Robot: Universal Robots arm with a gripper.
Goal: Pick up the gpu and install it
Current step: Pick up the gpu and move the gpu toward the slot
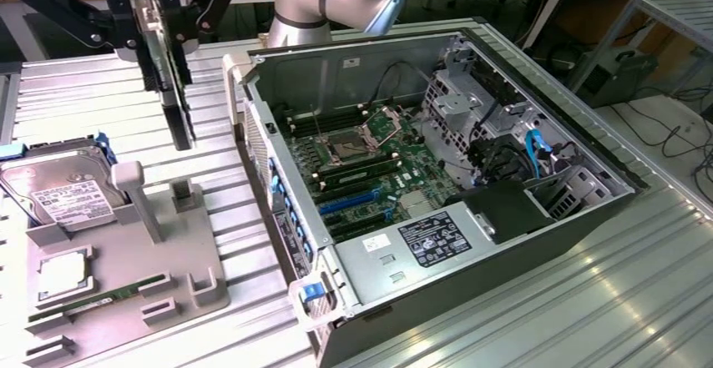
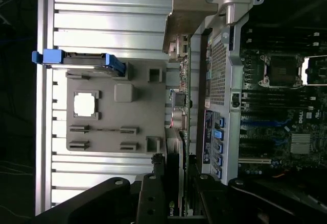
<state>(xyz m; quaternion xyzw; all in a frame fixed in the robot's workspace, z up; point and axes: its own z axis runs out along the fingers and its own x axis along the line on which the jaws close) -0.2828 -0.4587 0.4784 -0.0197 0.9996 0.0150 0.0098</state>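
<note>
The gpu [image 1: 176, 113] is a thin dark card with a pale metal bracket along one end. It hangs upright in the air, edge-on, above the slatted table between the grey holder and the open computer case. My gripper [image 1: 163, 36] is shut on its upper part, at the upper part of the exterior view's left. In the wrist view the gpu [image 2: 185, 86] runs as a narrow strip out from my gripper [image 2: 179, 185], just beside the case's rear wall [image 2: 219, 81]. The card is clear of the holder and outside the case.
The open computer case [image 1: 334, 68] lies on its side, with the motherboard [image 1: 368, 168] and blue slots [image 1: 351, 204] exposed. A grey holder [image 1: 134, 276] carries a hard drive [image 1: 62, 189], a processor chip [image 1: 65, 272] and a green memory stick [image 1: 100, 299].
</note>
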